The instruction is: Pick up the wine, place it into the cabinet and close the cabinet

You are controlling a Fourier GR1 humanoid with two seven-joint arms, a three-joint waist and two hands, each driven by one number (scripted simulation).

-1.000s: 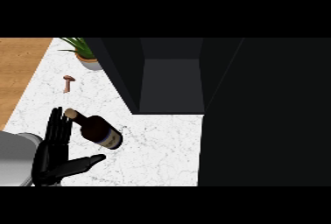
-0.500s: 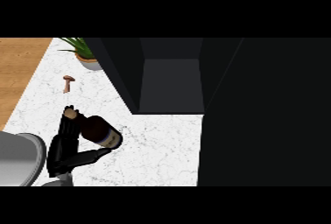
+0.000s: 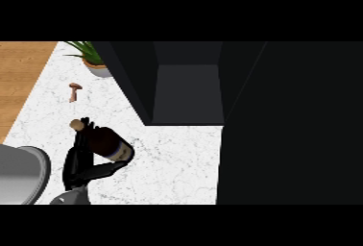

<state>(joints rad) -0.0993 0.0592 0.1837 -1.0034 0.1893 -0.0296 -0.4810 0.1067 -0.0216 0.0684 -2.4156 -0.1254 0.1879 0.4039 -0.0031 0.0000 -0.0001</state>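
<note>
1. Your landmark is the cabinet [image 3: 188, 81]: dark, standing open at the top centre of the head view, its grey inner floor showing between the two side walls.
2. The wine [image 3: 106, 142] lies below and left of the cabinet, on the white marbled desk [image 3: 174, 163]. You see a dark bottle with a pale band near its base and a tan cork end pointing up-left, away from the cabinet.
3. Your left hand [image 3: 79, 161] is at the bottle's left side, fingers running up along it and the thumb hooked under its lower end. The hand is closing in on the wine, not yet holding it.
4. Whether the bottle rests on the desk or is clear of it, you cannot tell from this angle.
5. Your right hand does not show.
6. Left of the cabinet's top corner sits a potted plant [image 3: 92, 57]; a small brown object [image 3: 74, 90] lies below the plant, well left of the cabinet.
7. A grey rounded shape [image 3: 21, 175] sits at the lower left edge, far from the cabinet.
</note>
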